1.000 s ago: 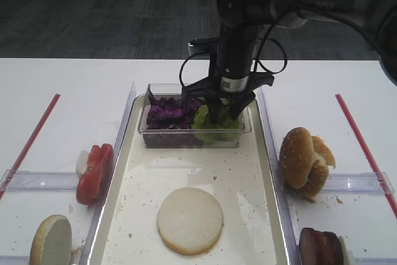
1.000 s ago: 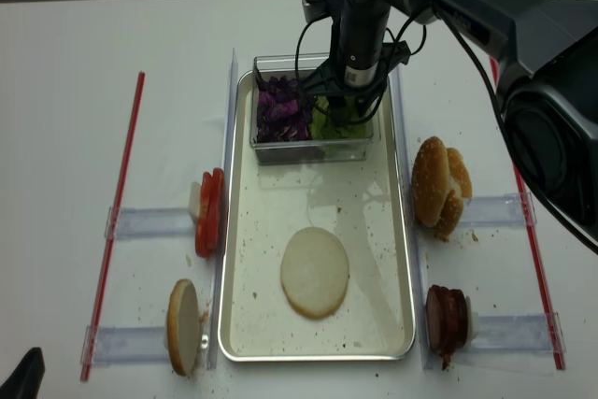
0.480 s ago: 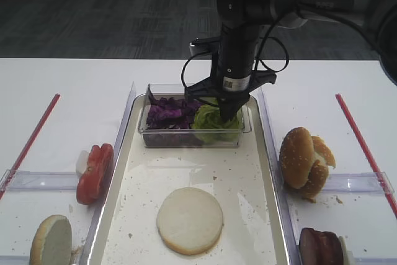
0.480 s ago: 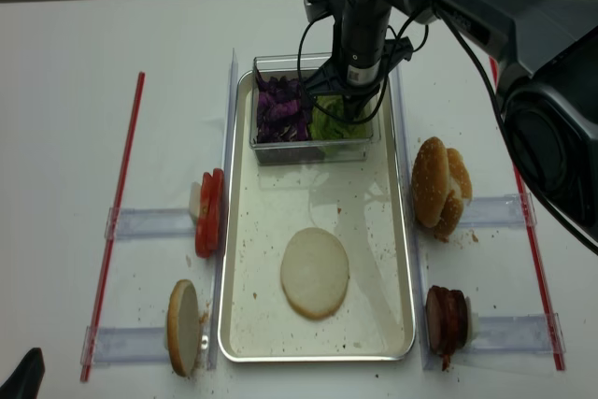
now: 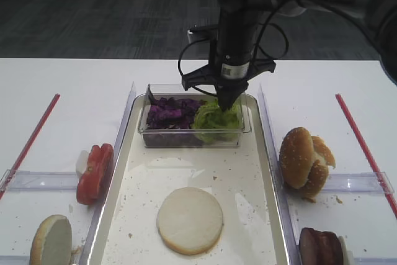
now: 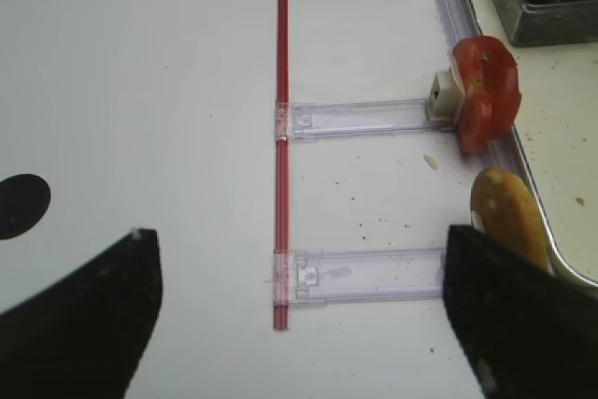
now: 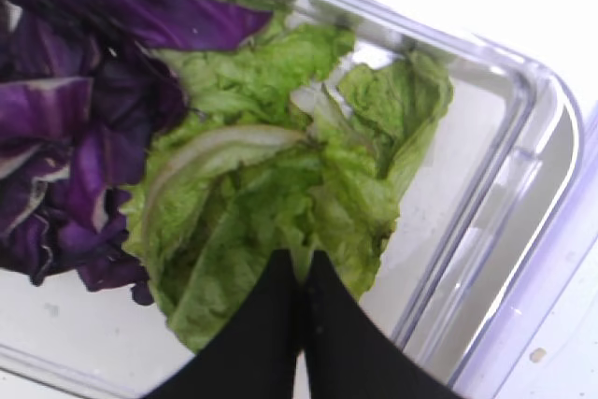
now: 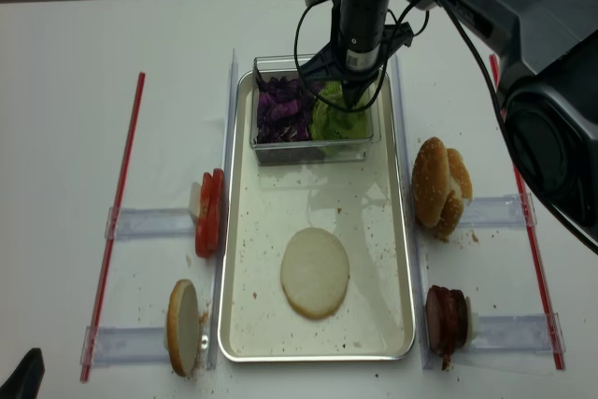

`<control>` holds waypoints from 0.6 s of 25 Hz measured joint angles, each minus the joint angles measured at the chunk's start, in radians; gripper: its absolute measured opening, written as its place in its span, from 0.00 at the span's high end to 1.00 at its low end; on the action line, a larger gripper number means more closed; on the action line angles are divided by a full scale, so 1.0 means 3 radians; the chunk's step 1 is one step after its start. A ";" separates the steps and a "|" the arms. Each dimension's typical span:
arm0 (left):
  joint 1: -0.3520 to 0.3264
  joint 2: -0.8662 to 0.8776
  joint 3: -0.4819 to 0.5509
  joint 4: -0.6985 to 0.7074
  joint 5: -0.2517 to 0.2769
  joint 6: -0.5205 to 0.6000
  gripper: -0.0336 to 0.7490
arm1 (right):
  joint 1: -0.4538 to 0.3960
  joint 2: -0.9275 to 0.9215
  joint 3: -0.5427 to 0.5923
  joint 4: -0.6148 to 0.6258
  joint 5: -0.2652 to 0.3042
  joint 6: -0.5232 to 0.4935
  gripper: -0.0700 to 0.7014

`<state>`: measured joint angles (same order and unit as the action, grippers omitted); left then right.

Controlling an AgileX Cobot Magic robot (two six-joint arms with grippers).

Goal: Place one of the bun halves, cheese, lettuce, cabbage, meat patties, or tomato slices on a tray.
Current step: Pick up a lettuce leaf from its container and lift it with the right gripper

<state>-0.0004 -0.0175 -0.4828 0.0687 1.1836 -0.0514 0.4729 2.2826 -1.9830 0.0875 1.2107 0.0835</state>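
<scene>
Lettuce (image 7: 271, 203), crinkly pale green beside purple cabbage (image 7: 65, 128), sits pinched between the right fingers (image 7: 327, 324), pressed together.

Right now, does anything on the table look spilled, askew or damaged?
Only crumbs speckling the tray. The bun half lies flat, and the right gripper is shut on lettuce in the clear tub.
</scene>
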 joint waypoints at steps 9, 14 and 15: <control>0.0000 0.0000 0.0000 0.0000 0.0000 0.0000 0.24 | 0.0000 -0.0026 -0.0560 0.0136 0.0067 0.0000 0.85; 0.0000 0.0000 0.0000 0.0000 0.0000 0.0000 0.24 | 0.0000 -0.0034 -0.0581 0.0198 0.0087 0.0002 0.85; 0.0000 0.0000 0.0000 0.0000 0.0000 0.0000 0.24 | 0.0000 -0.0034 -0.0581 0.0197 0.0087 0.0002 0.85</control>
<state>-0.0004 -0.0175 -0.4828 0.0687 1.1836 -0.0514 0.4729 2.2723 -2.1572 0.1467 1.2369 0.0842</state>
